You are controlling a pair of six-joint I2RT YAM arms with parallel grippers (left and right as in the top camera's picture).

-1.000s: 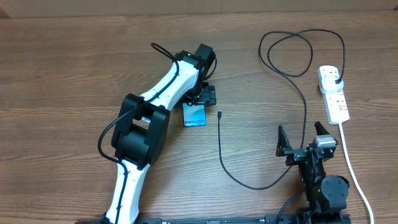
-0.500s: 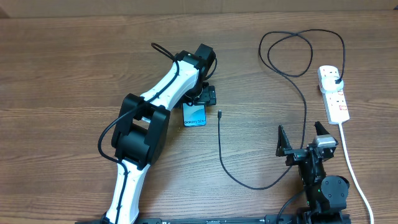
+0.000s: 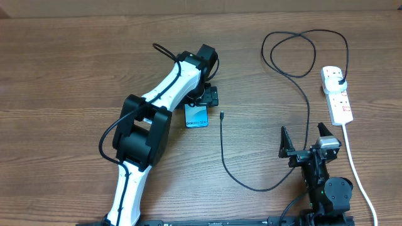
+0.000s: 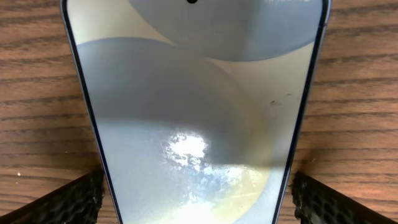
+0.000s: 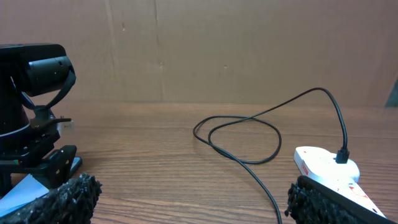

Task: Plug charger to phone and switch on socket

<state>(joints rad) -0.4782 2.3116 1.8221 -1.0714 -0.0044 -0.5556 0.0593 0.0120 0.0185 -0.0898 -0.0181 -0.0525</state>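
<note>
Nothing has shifted in the last second: the left gripper (image 3: 203, 99) hangs spread wide astride the phone (image 3: 196, 115), which lies flat, the charger (image 3: 222, 150) rests with its loose tip just beside it, unplugged, and the right gripper (image 3: 308, 142) waits gaping and empty near the socket (image 3: 337, 97), so neither step looks begun.

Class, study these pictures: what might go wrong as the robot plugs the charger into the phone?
1. The open left gripper straddles the phone; closing unevenly might slide it away from the cable tip.
2. The cable loops loosely past the right gripper; pulling its tip could tug the plug in the power strip.
</note>
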